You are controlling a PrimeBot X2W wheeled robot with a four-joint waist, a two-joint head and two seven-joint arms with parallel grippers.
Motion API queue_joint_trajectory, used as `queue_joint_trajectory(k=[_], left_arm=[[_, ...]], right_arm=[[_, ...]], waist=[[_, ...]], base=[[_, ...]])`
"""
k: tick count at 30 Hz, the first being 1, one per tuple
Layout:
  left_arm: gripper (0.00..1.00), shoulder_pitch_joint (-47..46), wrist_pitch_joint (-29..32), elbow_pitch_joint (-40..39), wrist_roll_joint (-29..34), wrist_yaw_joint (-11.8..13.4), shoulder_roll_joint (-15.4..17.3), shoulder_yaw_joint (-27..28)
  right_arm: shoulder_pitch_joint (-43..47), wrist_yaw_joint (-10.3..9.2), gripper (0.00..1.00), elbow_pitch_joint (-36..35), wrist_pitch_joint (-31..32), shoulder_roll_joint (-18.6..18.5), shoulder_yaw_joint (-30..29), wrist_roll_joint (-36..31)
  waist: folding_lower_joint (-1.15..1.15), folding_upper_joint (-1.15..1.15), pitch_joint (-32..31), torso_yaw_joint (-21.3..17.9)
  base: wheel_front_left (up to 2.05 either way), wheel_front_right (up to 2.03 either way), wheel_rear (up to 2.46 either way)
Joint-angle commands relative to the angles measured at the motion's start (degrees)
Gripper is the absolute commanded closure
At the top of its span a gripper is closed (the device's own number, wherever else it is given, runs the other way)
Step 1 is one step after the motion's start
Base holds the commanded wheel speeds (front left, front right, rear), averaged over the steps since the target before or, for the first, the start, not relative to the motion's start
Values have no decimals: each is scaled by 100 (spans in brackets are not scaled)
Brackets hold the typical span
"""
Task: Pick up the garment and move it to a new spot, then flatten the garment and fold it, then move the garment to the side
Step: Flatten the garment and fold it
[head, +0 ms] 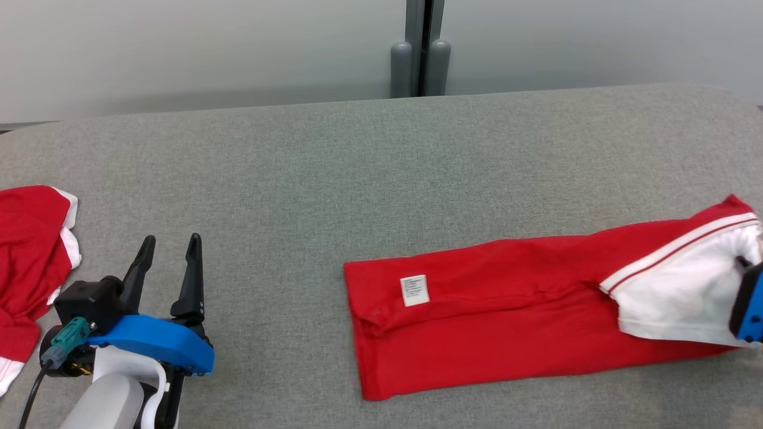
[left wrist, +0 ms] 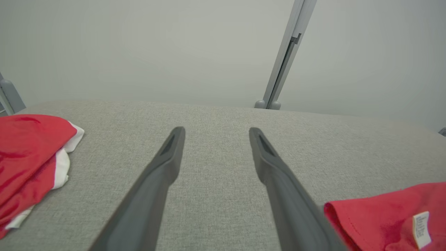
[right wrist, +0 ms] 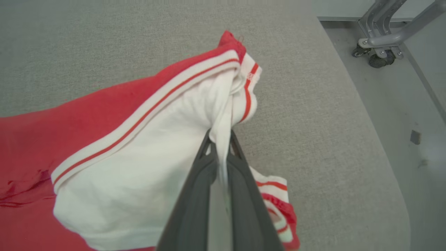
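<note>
Pinching a white fold of the garment [right wrist: 132,157], the right tool [right wrist: 220,137].

We're on the left gripper [head: 171,238] now: two long black fingers [head: 192,274], broad at the root and tapering to slim tips. Behind them we've got a boxy black housing [head: 89,301], and under it a bright-blue curved plastic cover [head: 155,345] with small dark screw heads along its lower edge. A teal connector [head: 71,332] sits at the side with a grey collar below it, and a thin black cable [head: 33,393] runs from there. Next comes the smooth pale grey forearm [head: 113,402]. In the left wrist view we see those fingers matte dark grey, each with a shallow recessed slot near the tip. The right gripper [right wrist: 220,136] has the same matte grey fingers, and the head view gives us its blue-and-black casing [head: 752,310].
</note>
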Motion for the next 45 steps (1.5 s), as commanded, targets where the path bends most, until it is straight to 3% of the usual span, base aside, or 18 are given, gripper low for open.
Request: queue_joint_trajectory(k=[1,6,12,25,33,40,45], left_arm=[[0,75,12,-20,-26,29,32,-14],[0,107,26,-53,-24,43,29,-46],[0,177,37,-76,-26,79,64,-68],[0,231,84,-240,-50,165,49,-134],[0,113,88,-279,-44,147,19,-199],[0,39,81,-225,-37,108,-22,-247],[0,-34,71,-177,-26,93,-63,-303]], right_arm=[[97,2,100,-73,47,-82,-101,-89],[240,2,100,-403,274,-127,-477,-389],[399,2,100,-788,473,280,-319,-363],[139,3,100,-1380,845,936,2266,235],[-133,2,100,-803,578,1131,3448,494],[-382,2,100,-102,339,1135,3974,871],[-568,3,100,466,192,1134,4028,1042]], waist=[[0,0,-11,0],[0,0,-68,13],[0,0,-137,5],[0,0,-237,9],[0,0,-111,151],[0,0,-67,275],[0,0,-39,359]], base=[[0,0,0],[0,0,0],[0,0,0],[0,0,0],[0,0,0],[0,0,0],[0,0,0]])
